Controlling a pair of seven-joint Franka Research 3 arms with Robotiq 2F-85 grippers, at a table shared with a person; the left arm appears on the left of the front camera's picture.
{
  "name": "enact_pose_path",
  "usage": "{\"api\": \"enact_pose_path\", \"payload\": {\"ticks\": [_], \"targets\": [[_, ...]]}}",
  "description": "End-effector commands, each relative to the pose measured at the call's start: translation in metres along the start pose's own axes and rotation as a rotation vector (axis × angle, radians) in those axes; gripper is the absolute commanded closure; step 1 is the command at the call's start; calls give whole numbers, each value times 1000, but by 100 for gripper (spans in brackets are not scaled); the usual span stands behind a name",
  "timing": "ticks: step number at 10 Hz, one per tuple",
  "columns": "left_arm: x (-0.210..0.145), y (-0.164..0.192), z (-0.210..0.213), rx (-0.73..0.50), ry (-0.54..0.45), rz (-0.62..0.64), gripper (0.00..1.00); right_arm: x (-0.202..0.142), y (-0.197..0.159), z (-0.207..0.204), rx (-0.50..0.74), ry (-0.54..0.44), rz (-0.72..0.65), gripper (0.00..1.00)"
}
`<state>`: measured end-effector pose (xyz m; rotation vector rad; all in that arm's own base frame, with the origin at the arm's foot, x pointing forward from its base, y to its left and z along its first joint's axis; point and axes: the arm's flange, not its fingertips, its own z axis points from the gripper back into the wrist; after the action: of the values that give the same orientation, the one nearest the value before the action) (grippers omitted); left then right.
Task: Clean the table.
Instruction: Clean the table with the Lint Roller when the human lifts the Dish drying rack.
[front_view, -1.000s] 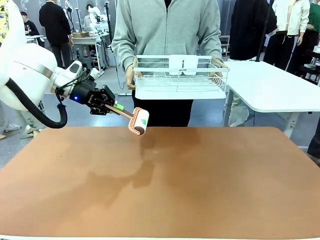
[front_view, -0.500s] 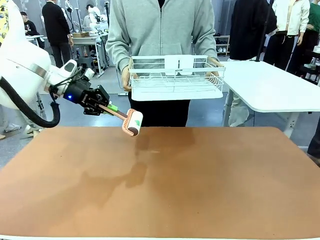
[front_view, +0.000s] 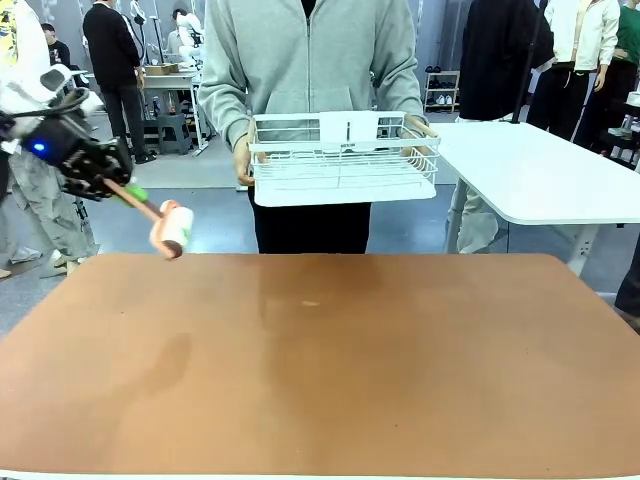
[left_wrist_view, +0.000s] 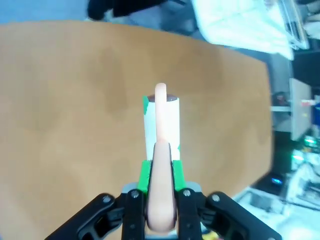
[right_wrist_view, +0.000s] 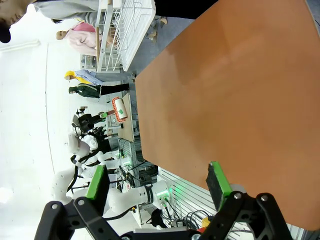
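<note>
Two things worry anyone looking at this one. The left hand (front_view: 122, 189) is clamped on the pink handle of a lint roller (front_view: 172, 230). The drum hangs in the air over the far left corner of the reddish-brown surface (front_view: 400, 380), not touching it. In the left wrist view the green pads pinch the handle from both sides, with the drum sticking out well past the fingertips.

First risk: that's a long lever on a thin, smooth handle. If the arm pushes down hard to roll, the handle will probably twist or slide in the grip. Then the drum lands tilted, only one end rolls, and half the strip gets missed.

Second risk: the drum is close to the corner, so a short stroke the wrong way would likely run it off the edge instead of along the top.

Also, a person at the far side holds a white wire rack (front_view: 340, 165) just above the far edge. A high sweep toward the middle could clip it, so staying low looks safer.

The right hand (right_wrist_view: 156, 181) has its pads spread wide with nothing between them, held up off to the side. If both arms head for the middle they could crowd each other.

What looks like a tiny fleck (front_view: 310, 303) sits mid-surface toward the far side, easy to skip.
</note>
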<state>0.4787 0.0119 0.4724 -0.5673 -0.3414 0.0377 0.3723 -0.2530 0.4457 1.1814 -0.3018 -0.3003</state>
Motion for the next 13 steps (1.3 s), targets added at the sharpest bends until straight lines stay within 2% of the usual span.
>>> {"api": "enact_pose_path", "payload": {"ticks": [1, 3, 6, 8, 10, 13], "targets": [[-19, -6, 14, 180, 28, 50, 79, -2, 2, 0, 10, 0, 13, 0], [-30, -6, 27, 366, 60, 57, 79, -2, 2, 0, 10, 0, 13, 0], [-30, -39, 39, 559, 91, 107, 79, -2, 2, 0, 10, 0, 13, 0], [-27, -48, 35, 597, 106, 127, 79, -2, 2, 0, 10, 0, 13, 0], [-27, -47, 31, 550, 83, 139, 79, -2, 2, 0, 10, 0, 13, 0], [-32, -48, 31, 584, 92, 116, 79, -2, 2, 0, 10, 0, 13, 0]]}}
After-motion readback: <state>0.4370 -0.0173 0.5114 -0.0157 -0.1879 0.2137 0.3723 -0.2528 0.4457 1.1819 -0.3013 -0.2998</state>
